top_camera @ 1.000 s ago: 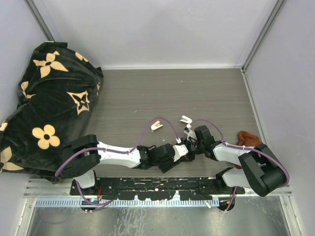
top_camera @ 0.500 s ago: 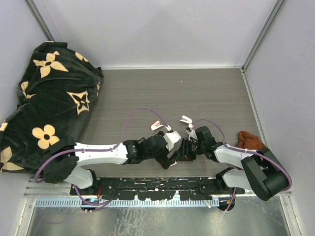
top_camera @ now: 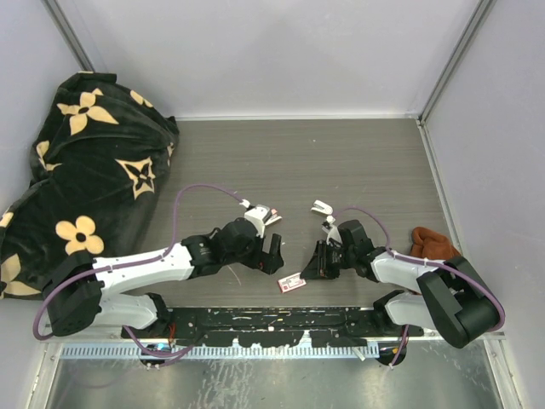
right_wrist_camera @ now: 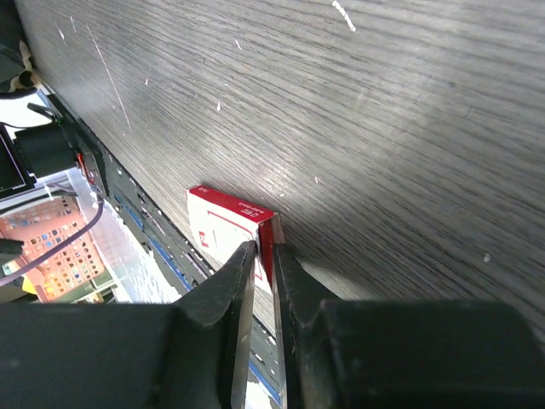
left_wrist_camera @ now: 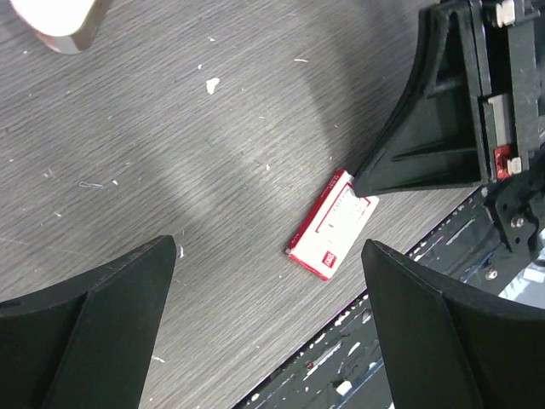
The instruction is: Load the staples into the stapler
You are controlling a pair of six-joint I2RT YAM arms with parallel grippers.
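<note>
Two grippers in view: my left gripper (left_wrist_camera: 268, 247) hangs, jaws wide apart; my right gripper (right_wrist_camera: 264, 247) has jaws pinching the staple box (left_wrist_camera: 332, 226) corner, flat on the surface (left_wrist_camera: 170, 128).

Top view: bright, even light, soft shadows on the table (top_camera: 358, 162). Left wrist view: broad soft shadow across the table; left fingers (left_wrist_camera: 85, 341) blurred. Right wrist view: right fingers (right_wrist_camera: 217, 294) out of focus; glare patch beyond them.

Small flat red-and-white cardboard staple box (left_wrist_camera: 332, 226), at six o'clock in the top view; its label print is too fine to read.
</note>
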